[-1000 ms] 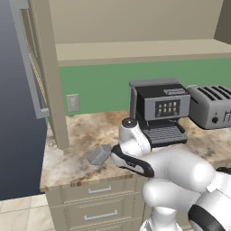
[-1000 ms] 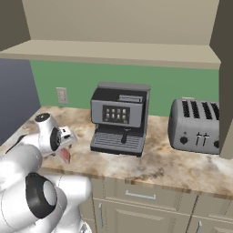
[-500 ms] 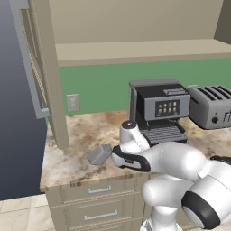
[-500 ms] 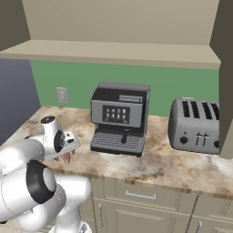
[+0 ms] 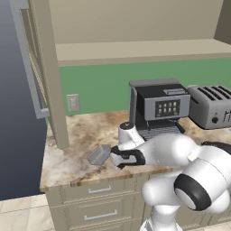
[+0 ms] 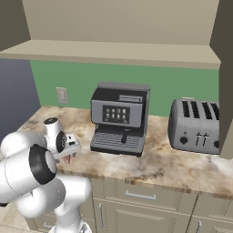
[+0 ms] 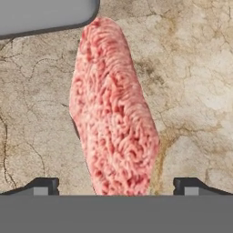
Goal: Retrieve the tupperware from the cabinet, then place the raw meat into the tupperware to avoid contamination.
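Observation:
The raw meat (image 7: 113, 113), a pink ground slab, lies flat on the marbled counter, right under my hand. My gripper (image 7: 119, 186) is open, one fingertip (image 7: 45, 185) on each side of the slab's near end and neither touching it. The tupperware (image 5: 99, 154), a small grey container, sits on the counter just left of my gripper (image 5: 118, 162), and its rounded corner (image 7: 41, 16) shows beyond the meat's far end. In the right base view the gripper (image 6: 68, 154) hangs low over a pink sliver of meat (image 6: 68, 159). The cabinet (image 5: 135, 49) stands open above, its shelf bare.
The open cabinet door (image 5: 31, 67) juts out at the left over the counter's end. A black coffee machine (image 5: 158, 106) stands just behind my arm, with a silver toaster (image 6: 195, 127) to its right. Drawers (image 5: 99, 191) run below the counter edge.
The hand has stayed low over the counter beside the tupperware, while the elbow has swung up and to the left. The jaws remain open.

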Motion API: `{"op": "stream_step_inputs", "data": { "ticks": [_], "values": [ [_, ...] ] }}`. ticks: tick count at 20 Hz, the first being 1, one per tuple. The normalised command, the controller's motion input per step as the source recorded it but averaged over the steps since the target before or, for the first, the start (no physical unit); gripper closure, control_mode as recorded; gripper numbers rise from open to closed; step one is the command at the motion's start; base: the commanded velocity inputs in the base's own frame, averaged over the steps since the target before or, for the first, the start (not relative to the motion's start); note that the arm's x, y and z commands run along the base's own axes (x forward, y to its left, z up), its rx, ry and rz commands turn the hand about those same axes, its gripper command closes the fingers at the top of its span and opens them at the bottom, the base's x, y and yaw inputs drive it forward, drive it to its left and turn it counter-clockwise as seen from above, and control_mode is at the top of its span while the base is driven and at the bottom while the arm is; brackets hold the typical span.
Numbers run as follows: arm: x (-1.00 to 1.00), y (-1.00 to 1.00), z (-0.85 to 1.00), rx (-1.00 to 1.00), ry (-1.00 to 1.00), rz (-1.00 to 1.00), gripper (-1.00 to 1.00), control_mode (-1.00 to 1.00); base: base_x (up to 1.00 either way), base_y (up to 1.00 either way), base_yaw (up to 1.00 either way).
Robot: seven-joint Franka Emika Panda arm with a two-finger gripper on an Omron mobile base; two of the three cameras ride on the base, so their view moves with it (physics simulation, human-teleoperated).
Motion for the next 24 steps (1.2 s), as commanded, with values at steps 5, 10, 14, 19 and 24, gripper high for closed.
{"op": "stream_step_inputs", "data": {
  "ticks": [5,10,14,19,24],
  "values": [
    [0.02,0.0,-0.14,0.01,-0.01,-0.01,-1.0,-1.0,0.0,0.0,0.0],
    [0.0,0.0,-0.23,0.03,-0.02,-0.01,-1.0,-1.0,0.0,0.0,0.0],
    [0.0,0.0,-0.16,0.02,-0.05,0.0,1.0,-1.0,0.0,0.0,0.0],
    [0.0,0.0,0.0,0.0,-0.01,0.0,1.0,-1.0,0.0,0.0,0.0],
    [0.0,0.0,0.02,0.0,0.0,0.0,1.0,-1.0,0.0,0.0,0.0]
  ]
}}
